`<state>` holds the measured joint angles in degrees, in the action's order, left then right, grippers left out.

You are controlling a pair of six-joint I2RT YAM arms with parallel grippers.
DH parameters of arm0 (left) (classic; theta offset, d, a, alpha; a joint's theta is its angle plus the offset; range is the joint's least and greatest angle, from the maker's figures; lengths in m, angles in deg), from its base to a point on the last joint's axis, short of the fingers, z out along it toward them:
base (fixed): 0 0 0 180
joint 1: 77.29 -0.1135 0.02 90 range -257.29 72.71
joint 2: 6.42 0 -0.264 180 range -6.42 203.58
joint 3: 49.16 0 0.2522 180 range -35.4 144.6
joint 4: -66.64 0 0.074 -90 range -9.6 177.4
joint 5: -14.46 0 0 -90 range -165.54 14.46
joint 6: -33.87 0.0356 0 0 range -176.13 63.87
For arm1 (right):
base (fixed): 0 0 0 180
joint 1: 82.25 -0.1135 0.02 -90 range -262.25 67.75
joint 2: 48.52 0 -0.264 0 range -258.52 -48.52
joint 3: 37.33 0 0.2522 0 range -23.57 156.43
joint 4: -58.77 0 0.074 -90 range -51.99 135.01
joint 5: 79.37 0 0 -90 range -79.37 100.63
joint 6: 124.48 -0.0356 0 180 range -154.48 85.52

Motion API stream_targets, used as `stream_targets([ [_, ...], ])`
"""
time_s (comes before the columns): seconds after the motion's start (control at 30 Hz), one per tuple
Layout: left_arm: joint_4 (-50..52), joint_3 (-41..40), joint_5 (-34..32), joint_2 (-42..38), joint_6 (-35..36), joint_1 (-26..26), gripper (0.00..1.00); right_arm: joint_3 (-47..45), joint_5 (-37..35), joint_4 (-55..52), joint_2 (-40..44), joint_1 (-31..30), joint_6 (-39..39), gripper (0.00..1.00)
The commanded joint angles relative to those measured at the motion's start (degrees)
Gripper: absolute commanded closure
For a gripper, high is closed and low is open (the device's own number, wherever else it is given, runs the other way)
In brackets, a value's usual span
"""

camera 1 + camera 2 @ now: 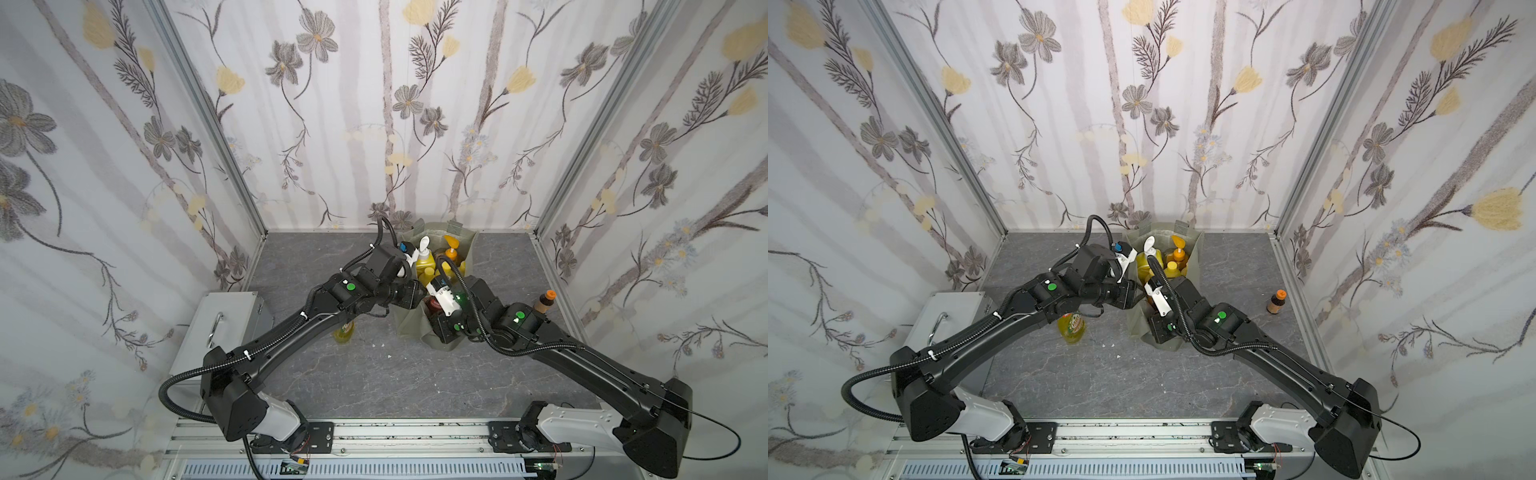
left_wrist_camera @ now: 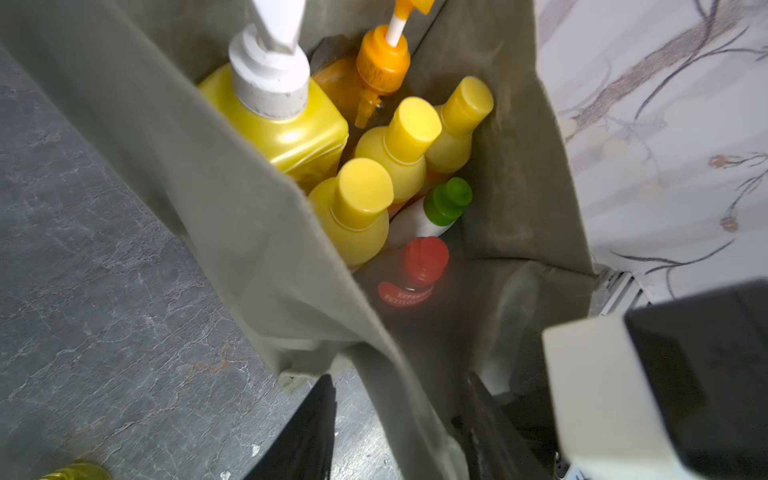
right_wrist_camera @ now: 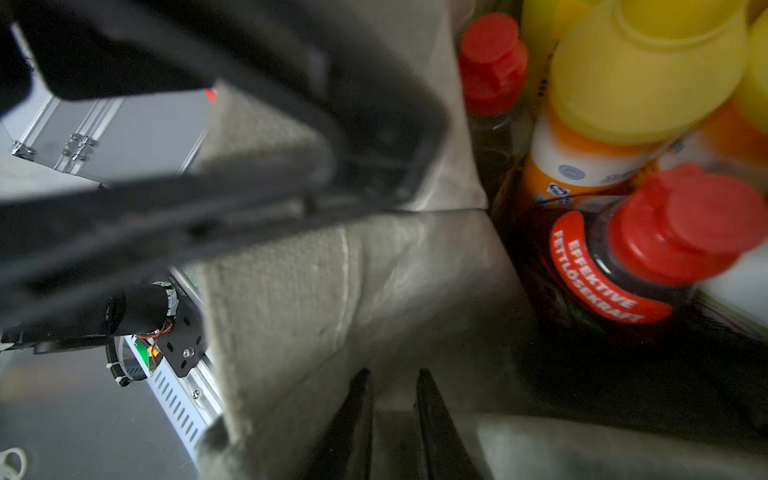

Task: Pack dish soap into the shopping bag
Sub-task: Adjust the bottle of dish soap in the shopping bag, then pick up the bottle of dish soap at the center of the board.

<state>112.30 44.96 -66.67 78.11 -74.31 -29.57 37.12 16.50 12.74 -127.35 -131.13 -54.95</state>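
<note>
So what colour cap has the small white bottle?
Green; the cap shows best in the left wrist view.

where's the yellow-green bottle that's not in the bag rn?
In both top views the yellow-green bottle sits on the grey table on the robot's left side, partly under the left arm, between the metal box and the shopping bag.

In the right wrist view, the red label (image 3: 598, 278) on the red-capped bottle (image 3: 685, 228) reads "EFFEKTIVE FETTLÖSEKRAFT".
</note>
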Motion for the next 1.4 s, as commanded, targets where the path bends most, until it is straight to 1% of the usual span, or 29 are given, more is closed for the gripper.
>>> stream_targets([
  [0.0,1.4,-0.8,-3.6,0.4,1.0,1.2,0.62,-1.3,1.1,2.7,-1.0,-0.7,-1.4,0.78],
  [0.07,2.2,-2.5,-5.4,0.2,1.0,1.5,0.76,-1.5,-1.1,2.6,0.1,0.1,-1.6,0.78],
  [0.1,2.6,-3.2,-6.1,0.1,1.1,1.7,0.81,-1.5,-1.7,2.4,1.0,1.0,-1.7,0.78],
  [0.17,2.7,-5.3,-7.1,-0.5,1.0,1.9,0.86,-1.4,-2.2,2.5,3.7,3.9,-2.0,0.78],
  [0.27,1.7,-7.5,-7.0,-1.5,0.4,2.4,0.89,-1.1,-3.8,2.7,7.4,9.7,-1.8,0.73],
  [0.37,0.7,-7.9,-6.7,-1.6,0.2,2.9,0.9,0.9,-6.7,2.4,8.8,12.4,-0.7,0.7],
  [0.53,0.5,-7.2,-6.5,-1.1,0.5,3.4,0.92,5.8,-8.9,2.2,5.6,13.7,1.1,0.65],
  [0.67,0.8,-6.8,-6.4,-1.6,0.6,3.3,0.93,10.2,-7.7,1.1,1.1,13.7,2.1,0.63],
  [0.77,1.2,-6.5,-7.8,-3.4,0.5,3.3,0.85,13.2,-6.5,1.3,0.8,13.3,2.8,0.6],
  [0.8,1.3,-6.7,-8.9,-4.6,0.4,3.4,0.75,14.0,-6.3,1.6,1.2,13.3,3.0,0.59],
  [0.83,1.6,-6.6,-10.1,-5.5,0.3,3.3,0.61,14.6,-6.2,1.8,1.7,13.3,3.3,0.58],
  [0.87,2.2,-6.3,-11.9,-6.8,0.3,3.3,0.39,15.2,-6.0,2.0,2.3,13.3,3.7,0.57],
  [0.9,3.2,-5.7,-13.9,-8.1,0.2,3.3,0.22,15.7,-5.8,2.2,2.9,13.3,4.1,0.55],
  [0.97,5.5,-4.1,-18.1,-10.8,0.0,3.1,0.03,16.8,-3.8,2.6,3.8,13.2,4.8,0.52],
  [1.0,6.8,-3.3,-20.4,-12.1,0.1,2.9,0.0,17.4,-2.8,2.7,4.1,13.1,5.3,0.5],
  [1.07,9.6,-2.2,-23.8,-15.3,0.2,1.9,0.0,18.0,-1.8,2.7,4.7,12.9,5.9,0.48],
  [1.17,16.0,-2.1,-28.5,-18.6,-1.4,-2.1,0.0,17.7,-2.3,2.9,6.5,12.9,6.4,0.42],
  [1.23,19.0,-3.9,-29.2,-21.4,-2.7,-5.6,0.0,16.4,-4.1,3.4,8.4,12.9,6.5,0.36],
  [1.3,20.6,-6.6,-28.0,-24.8,-4.0,-9.5,0.0,14.6,-6.0,4.1,10.5,13.1,6.7,0.3],
  [1.37,22.0,-8.3,-26.3,-26.2,-4.9,-13.1,0.0,13.2,-7.3,4.1,12.0,13.4,7.0,0.27],
])
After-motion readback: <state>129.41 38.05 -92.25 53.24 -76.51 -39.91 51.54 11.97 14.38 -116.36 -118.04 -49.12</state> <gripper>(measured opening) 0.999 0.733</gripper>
